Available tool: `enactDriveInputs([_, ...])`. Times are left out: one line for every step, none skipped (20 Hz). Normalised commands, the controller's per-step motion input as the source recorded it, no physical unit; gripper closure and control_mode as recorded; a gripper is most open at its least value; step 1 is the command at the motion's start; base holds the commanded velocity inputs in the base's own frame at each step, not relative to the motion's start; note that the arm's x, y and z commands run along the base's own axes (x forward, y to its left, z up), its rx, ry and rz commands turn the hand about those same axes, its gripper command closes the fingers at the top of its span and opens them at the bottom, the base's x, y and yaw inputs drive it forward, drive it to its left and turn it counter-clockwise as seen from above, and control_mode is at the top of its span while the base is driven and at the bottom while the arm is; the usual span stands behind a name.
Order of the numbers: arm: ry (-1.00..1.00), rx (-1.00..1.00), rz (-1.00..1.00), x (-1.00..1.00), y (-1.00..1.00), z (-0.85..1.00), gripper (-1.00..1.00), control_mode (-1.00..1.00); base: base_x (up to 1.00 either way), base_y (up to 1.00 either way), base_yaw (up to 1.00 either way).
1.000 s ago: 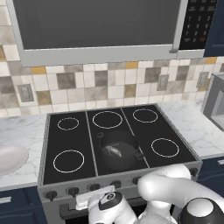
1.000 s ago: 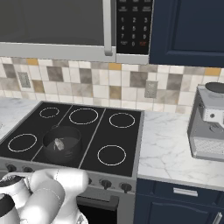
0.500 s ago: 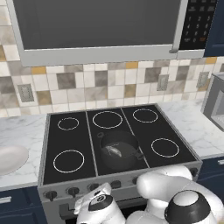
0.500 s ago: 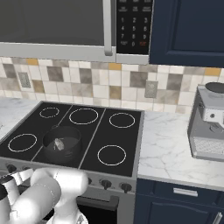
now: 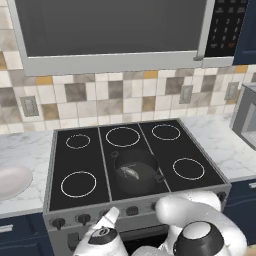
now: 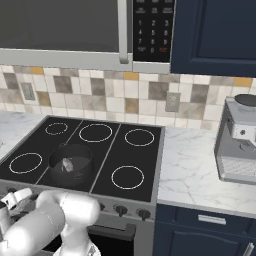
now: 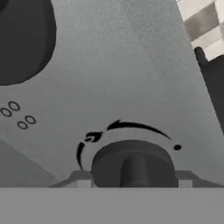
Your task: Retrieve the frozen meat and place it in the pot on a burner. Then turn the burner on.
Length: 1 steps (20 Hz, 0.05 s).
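Meat, a small silvery-grey fish-shaped piece (image 5: 129,173), already lies in the round dark grey pot (image 5: 136,171) at centre frame on the black cooktop, while the gripper, its state indiscernible, faces a dark stove knob (image 7: 133,167), burner unlit.

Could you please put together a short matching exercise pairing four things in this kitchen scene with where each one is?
Things:
1. frozen meat
2. pot
3. coffee machine
4. white plate

Places:
A. on the marble counter right of the stove
B. on the front middle of the cooktop
C. on the counter left of the stove
D. lying inside the pot

Pairs: 1-D, 2-B, 3-A, 4-C
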Motion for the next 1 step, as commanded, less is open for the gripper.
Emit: enactDriveInputs([0.07, -0.31, 0.0, 0.0, 0.0, -0.06, 1.0, -1.0, 0.0, 0.0, 0.0])
